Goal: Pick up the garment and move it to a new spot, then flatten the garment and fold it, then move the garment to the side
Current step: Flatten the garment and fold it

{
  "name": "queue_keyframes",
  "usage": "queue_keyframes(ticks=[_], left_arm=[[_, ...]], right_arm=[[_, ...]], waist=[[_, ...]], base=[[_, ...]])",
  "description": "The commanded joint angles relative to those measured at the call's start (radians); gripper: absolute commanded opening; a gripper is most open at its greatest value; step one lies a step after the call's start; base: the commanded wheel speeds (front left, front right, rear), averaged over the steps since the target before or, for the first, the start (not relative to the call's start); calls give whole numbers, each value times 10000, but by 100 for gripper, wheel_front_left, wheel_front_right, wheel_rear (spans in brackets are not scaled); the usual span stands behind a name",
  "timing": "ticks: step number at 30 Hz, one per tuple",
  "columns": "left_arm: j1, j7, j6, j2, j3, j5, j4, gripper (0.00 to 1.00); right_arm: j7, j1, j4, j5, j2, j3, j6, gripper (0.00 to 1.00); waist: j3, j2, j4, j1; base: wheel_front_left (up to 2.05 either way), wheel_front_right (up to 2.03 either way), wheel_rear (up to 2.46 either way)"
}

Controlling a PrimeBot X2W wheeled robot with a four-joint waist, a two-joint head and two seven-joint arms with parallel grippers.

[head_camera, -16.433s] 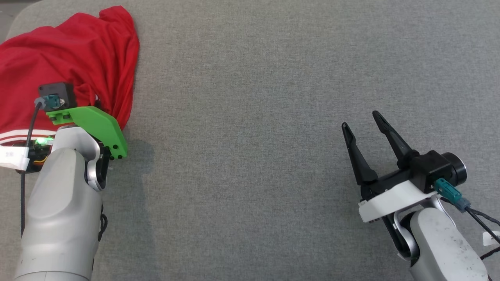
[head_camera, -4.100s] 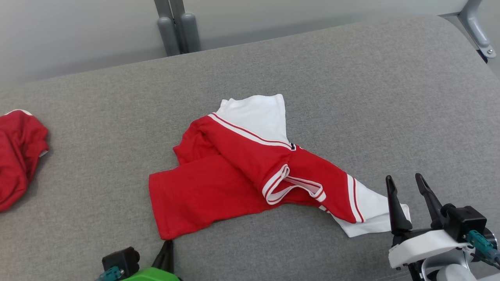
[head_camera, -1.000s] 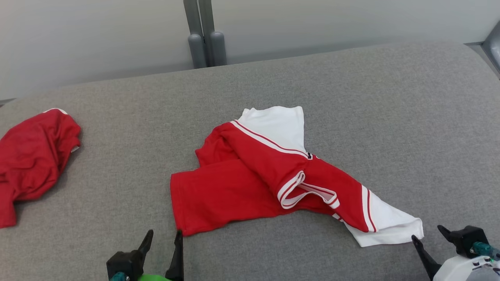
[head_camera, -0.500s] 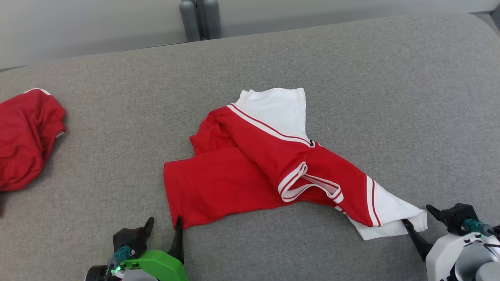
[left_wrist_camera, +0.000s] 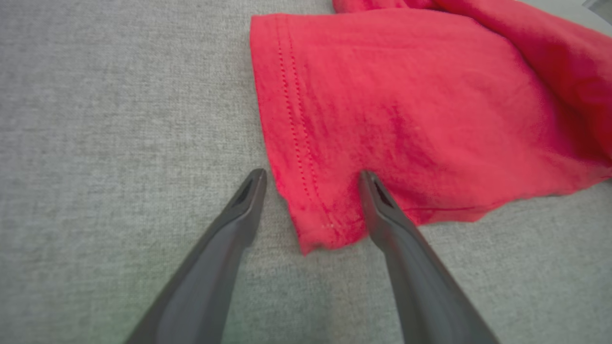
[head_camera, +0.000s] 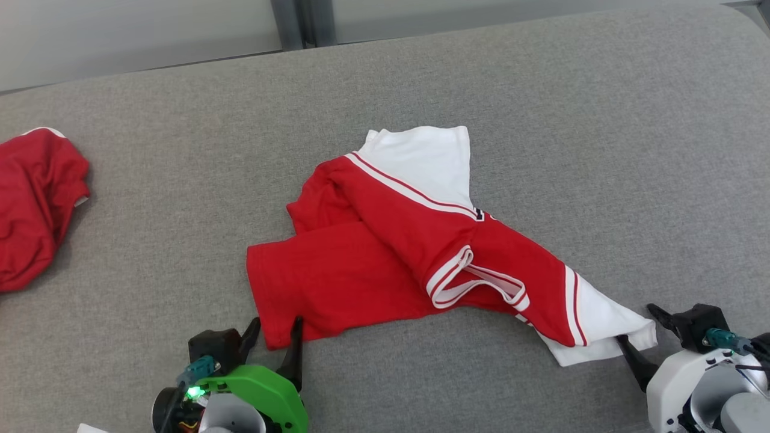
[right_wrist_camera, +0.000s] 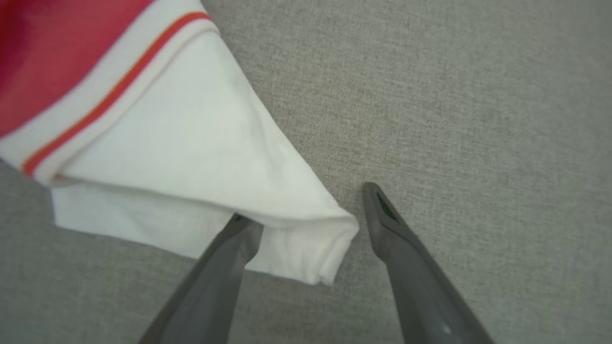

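Your garment (head_camera: 373,264), a red shirt with white sleeves and striped trim, lies crumpled around the middle of the grey padded surface (head_camera: 541,108), a little closer to the near edge than the far one. It is not flat. The red body is doubled over itself, one white sleeve points toward the far edge, and the other trails toward the near right corner. A white-trimmed opening faces up between them.

Your left gripper (head_camera: 275,328) sits by the near edge with its fingers spread wide, straddling the garment's nearest red hem corner. In the left wrist view one finger overlaps the cloth just inside the stitched hem and the other is over bare grey just beside the hem. Nothing is pinched.

Your right gripper (head_camera: 636,325) is also spread wide, at the tip of the trailing white sleeve. In the right wrist view one fingertip disappears under the edge of the sleeve's upper fold, while the other stands over bare grey just beside the sleeve's corner.

A second red cloth (head_camera: 33,204) is bunched at the left edge, well apart from your garment.
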Motion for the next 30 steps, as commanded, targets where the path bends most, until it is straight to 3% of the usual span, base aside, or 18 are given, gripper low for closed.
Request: queue_keyframes(ticks=[1,2,3,4,5,10,16,19,23,26,30], left_arm=[[-142,215,36,1,-86,-99,251,100],[-185,267,63,1,-118,-130,346,49],[-217,334,71,-1,-153,-167,427,11],[-205,489,-28,-7,-250,-230,531,0],[-193,593,-87,-18,-308,-301,578,0],[258,822,-388,-31,-252,-1035,-242,0],[1080,1894,-671,287,-7,-2423,-4593,0],[1300,2684,-430,609,348,-2914,-7255,0],[561,3728,23,865,993,-3755,-9944,0],[-609,4482,434,1152,1570,-4066,-10836,0],[-2841,5500,966,1372,1891,-4473,-11019,0]], right_arm=[[62,-159,93,91,80,193,-2,100],[170,-225,143,190,103,350,0,100],[285,-260,189,298,113,500,2,82],[449,-305,199,488,112,765,12,15],[510,-336,153,698,114,918,21,0],[537,-195,-1084,2704,-366,1493,22,0],[625,769,-4862,6589,-1842,361,0,0],[796,1307,-6813,8590,-2754,-798,0,0],[1044,1682,-8482,10725,-3679,-2366,0,0],[1176,1456,-8974,11901,-4162,-3480,0,0],[1399,921,-8947,13599,-4447,-4716,0,0]], waist=[[148,-1,-56,0],[211,-1,-87,0],[243,-1,-100,0],[274,-1,-112,0],[283,-1,-120,0],[162,-1,-206,0],[183,-1,-313,0],[196,-1,-401,0],[378,-1,-502,0],[602,-1,-543,0],[1069,-1,-483,0]], base=[[0,0,0],[0,0,0],[0,0,0],[0,0,0],[0,0,0],[0,0,0],[0,0,0],[0,0,0],[0,0,0],[0,0,0],[0,0,0]])
